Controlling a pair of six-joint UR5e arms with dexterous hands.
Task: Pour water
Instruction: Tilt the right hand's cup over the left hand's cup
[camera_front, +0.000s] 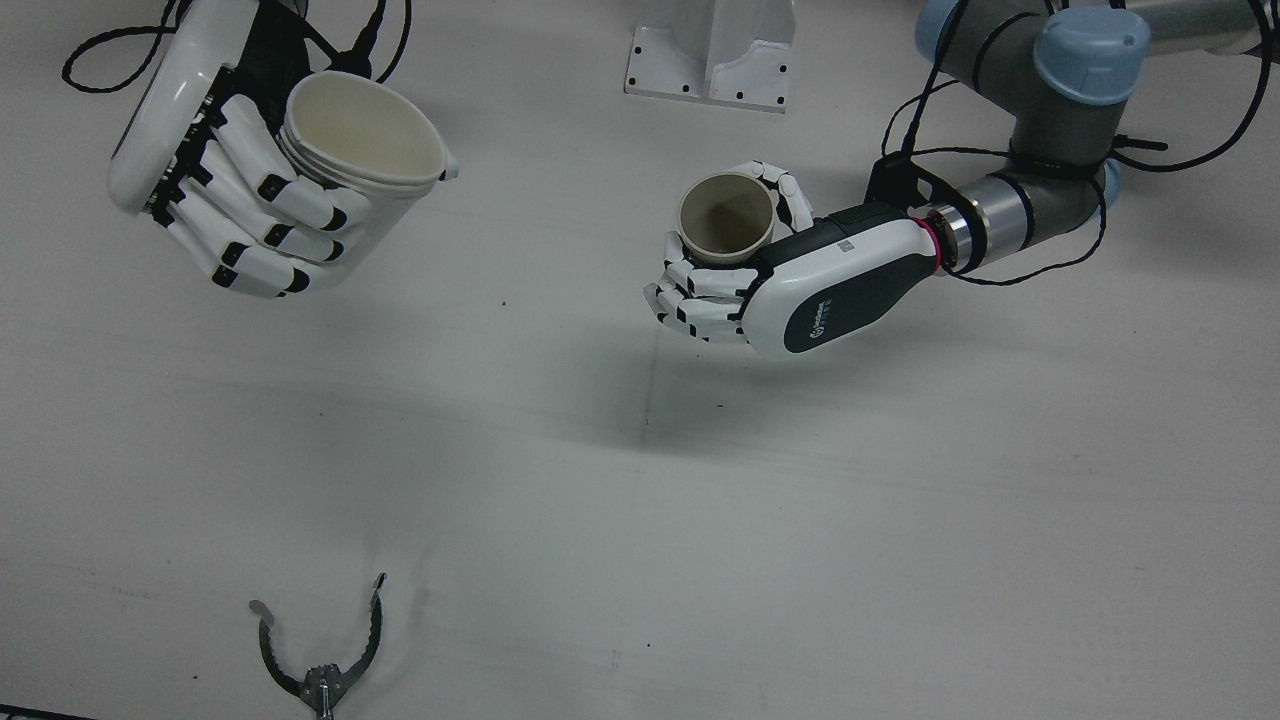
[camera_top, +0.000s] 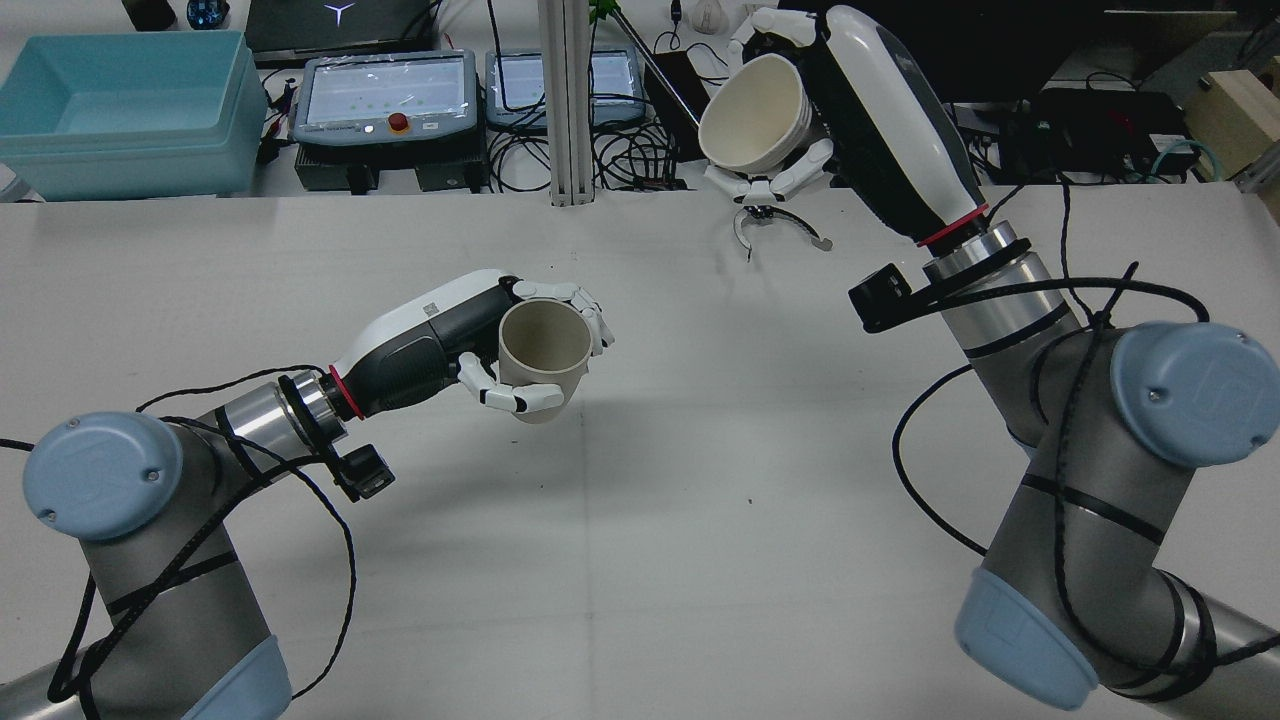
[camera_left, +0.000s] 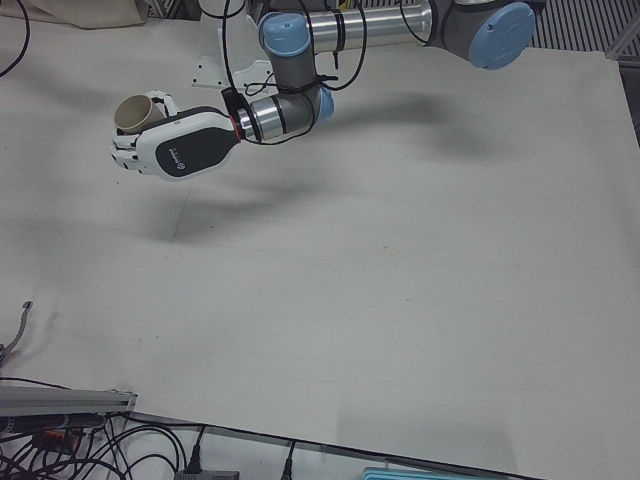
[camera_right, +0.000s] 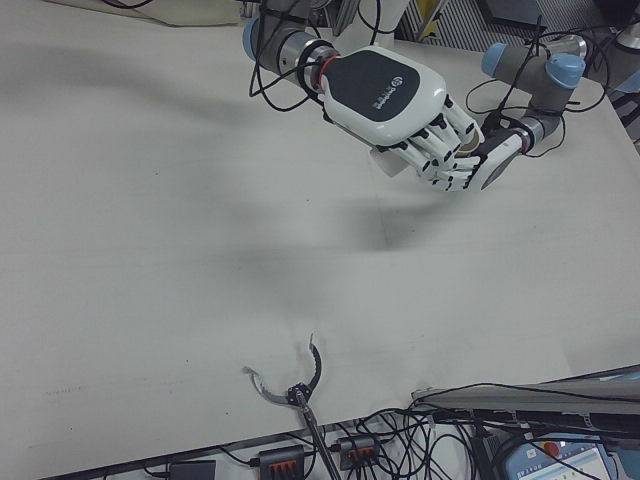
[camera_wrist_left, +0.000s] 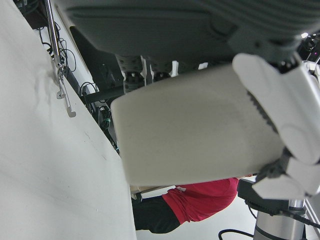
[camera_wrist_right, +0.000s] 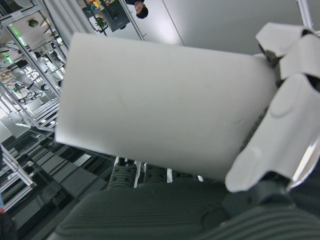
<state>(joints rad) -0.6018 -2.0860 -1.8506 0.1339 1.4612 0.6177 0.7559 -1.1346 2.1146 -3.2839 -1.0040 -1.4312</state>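
Note:
My left hand (camera_front: 800, 285) is shut on a small paper cup (camera_front: 725, 218), upright and open at the top, held above the table's middle; both show in the rear view, hand (camera_top: 440, 335) and cup (camera_top: 540, 350), and in the left-front view (camera_left: 135, 112). My right hand (camera_front: 220, 180) is shut on a larger white paper cup (camera_front: 360, 140), raised high and tilted, mouth toward the left hand (camera_top: 755, 110). The two cups are well apart. Each hand view is filled by its own cup's wall, small (camera_wrist_left: 200, 130) and large (camera_wrist_right: 160, 115). I cannot see any water inside either cup.
Metal tongs (camera_front: 320, 650) lie near the operators' edge of the table, below the right hand (camera_top: 775, 225). A white pedestal base (camera_front: 710, 60) stands on the robot's side. A blue bin (camera_top: 120, 110) and control pendants (camera_top: 390, 95) sit beyond the table.

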